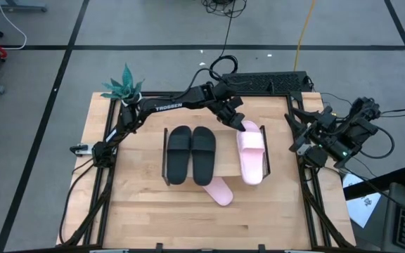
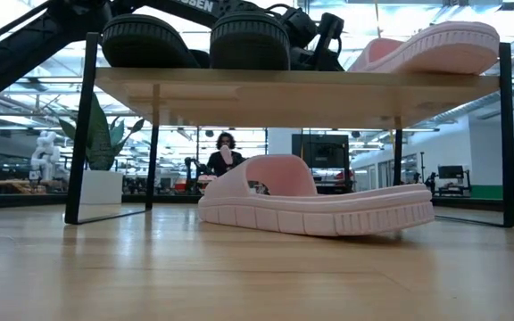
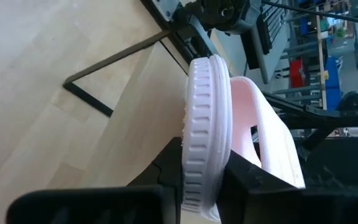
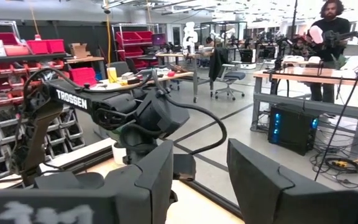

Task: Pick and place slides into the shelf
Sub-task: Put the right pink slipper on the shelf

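Lying nearest the front edge of the tabletop (image 1: 153, 211), one pale pink slide (image 1: 219, 190) rests flat on the wood, angled, partly beneath the front edge of the shelf (image 1: 220, 165). In the low view this slide (image 2: 315, 203) sits on the tabletop below the shelf board (image 2: 293, 94), strap up.

On the shelf board, the black pair (image 1: 190, 153) stands side by side toward the left end, the two sandals touching or nearly so. In the low view their treaded ends (image 2: 194, 40) reach the board's front edge.

The second pink slide (image 1: 251, 154) occupies the right end of the shelf, apart from the black pair. The left claw (image 1: 245, 127) is at the rear end of this slide. In the left wrist view the ribbed sole edge (image 3: 207, 130) stands between the two dark fingers (image 3: 166, 168); the fingers sit close to the sole on both sides at a narrow setting. Whether they press on it cannot be determined.

The left arm (image 1: 167, 105) reaches across the rear of the tabletop from the left side. A small potted plant (image 1: 125, 88) stands at the rear left corner.

The right claw (image 1: 302, 144) waits above the right side of the tabletop. In the right wrist view its fingers (image 4: 160, 180) stand parted, with nothing between them.

A person (image 4: 328, 37) stands in the room beyond.
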Robot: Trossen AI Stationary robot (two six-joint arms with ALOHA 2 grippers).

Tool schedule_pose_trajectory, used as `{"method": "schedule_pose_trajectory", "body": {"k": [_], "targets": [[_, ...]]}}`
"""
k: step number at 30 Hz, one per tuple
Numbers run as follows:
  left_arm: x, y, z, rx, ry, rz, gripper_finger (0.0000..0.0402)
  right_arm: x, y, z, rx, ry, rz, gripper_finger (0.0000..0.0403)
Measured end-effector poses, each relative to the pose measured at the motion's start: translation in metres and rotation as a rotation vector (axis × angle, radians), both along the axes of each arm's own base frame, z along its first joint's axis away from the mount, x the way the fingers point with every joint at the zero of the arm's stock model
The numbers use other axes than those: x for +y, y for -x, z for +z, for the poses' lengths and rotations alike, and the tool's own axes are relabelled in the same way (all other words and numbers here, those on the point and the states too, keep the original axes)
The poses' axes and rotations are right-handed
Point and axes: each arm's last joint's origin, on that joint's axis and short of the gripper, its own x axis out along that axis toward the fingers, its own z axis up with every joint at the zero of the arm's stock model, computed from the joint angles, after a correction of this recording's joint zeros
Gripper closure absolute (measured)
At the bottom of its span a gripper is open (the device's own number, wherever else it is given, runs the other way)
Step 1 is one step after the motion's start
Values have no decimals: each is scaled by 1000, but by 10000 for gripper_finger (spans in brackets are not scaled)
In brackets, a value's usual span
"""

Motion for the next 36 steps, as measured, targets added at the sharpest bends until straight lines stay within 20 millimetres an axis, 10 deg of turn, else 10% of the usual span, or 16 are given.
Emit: {"method": "schedule_pose_trajectory", "body": {"k": [36], "targets": [[6, 2, -1, -17, -88, 5, 157, 2, -3, -1, 8, 8, -7, 264]]}}
